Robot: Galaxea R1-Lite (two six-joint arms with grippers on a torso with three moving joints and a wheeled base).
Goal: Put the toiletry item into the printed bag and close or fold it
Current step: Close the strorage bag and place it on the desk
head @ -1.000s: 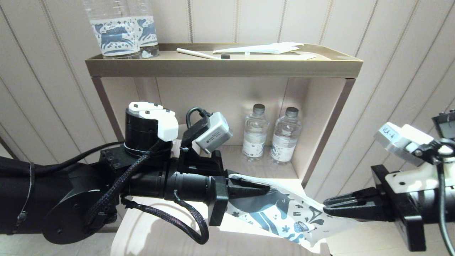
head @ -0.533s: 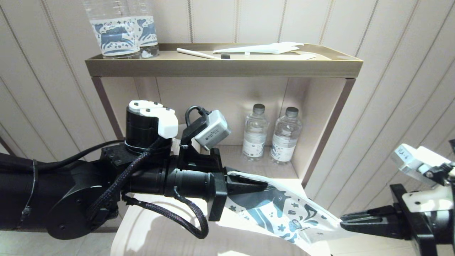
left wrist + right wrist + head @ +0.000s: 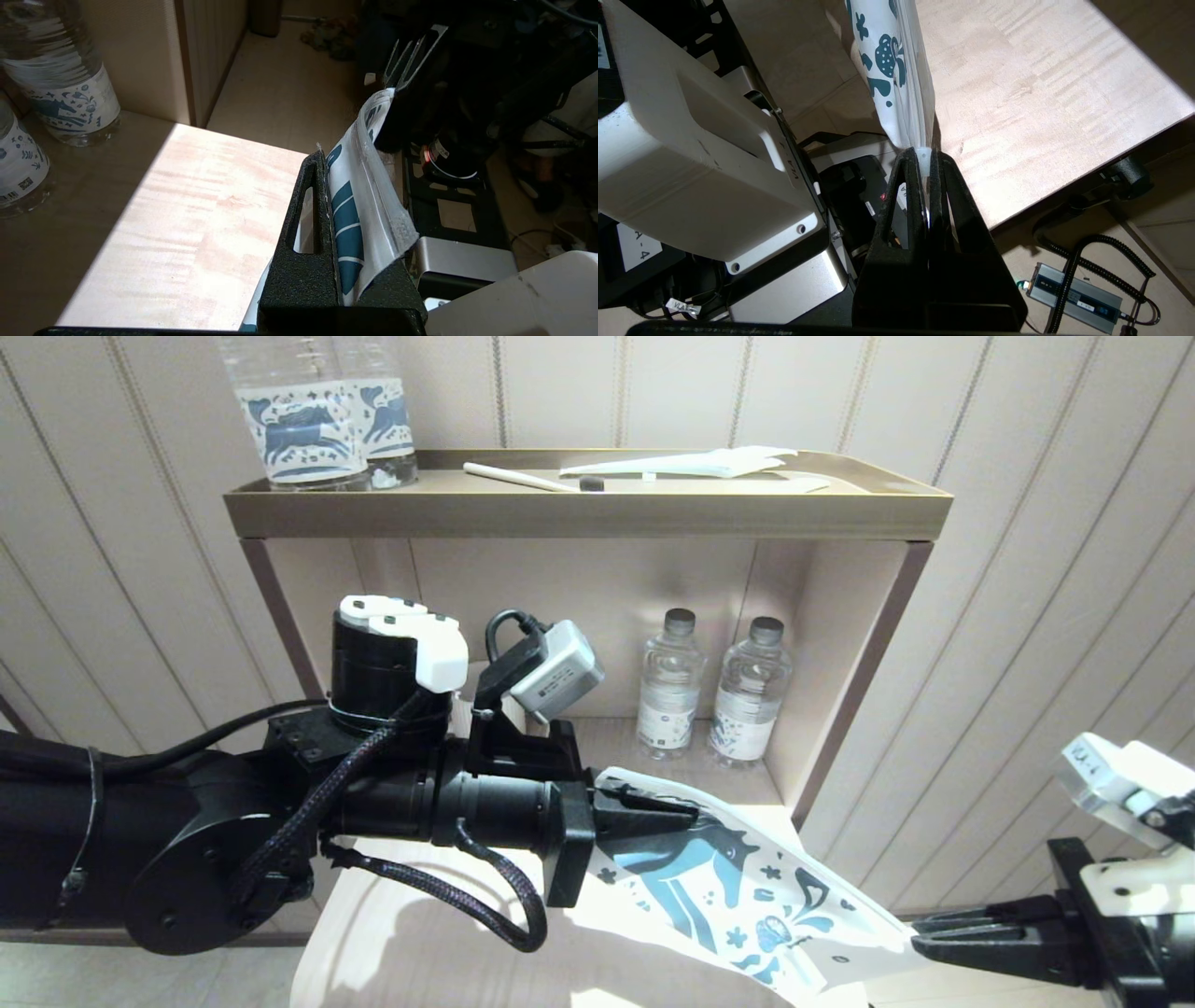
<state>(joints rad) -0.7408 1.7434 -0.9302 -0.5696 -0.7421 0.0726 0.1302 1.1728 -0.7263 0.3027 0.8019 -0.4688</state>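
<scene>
The printed bag [image 3: 738, 896], white with dark blue horse and leaf motifs, hangs stretched between both grippers above the pale wooden table. My left gripper [image 3: 689, 821] is shut on its left end, where the bag [image 3: 355, 205] folds over one finger. At the lower right, my right gripper [image 3: 920, 943] is shut on the bag's other end. In the right wrist view the gripper [image 3: 927, 156] pinches a narrow white tip of the bag [image 3: 892, 70]. The pale whitish-blue toothbrush is not visible in any view.
The brass tray on top of the shelf [image 3: 588, 513] holds a cream-handled, black-headed toothbrush [image 3: 532, 479], a plain white wrapper [image 3: 700, 464] and two large printed bottles [image 3: 317, 420]. Two small water bottles [image 3: 709, 691] stand in the niche. The wooden table [image 3: 420, 943] lies below the bag.
My right gripper has moved right and down, still shut on the bag's end, drawing the bag out longer and flatter. My left gripper has hardly moved.
</scene>
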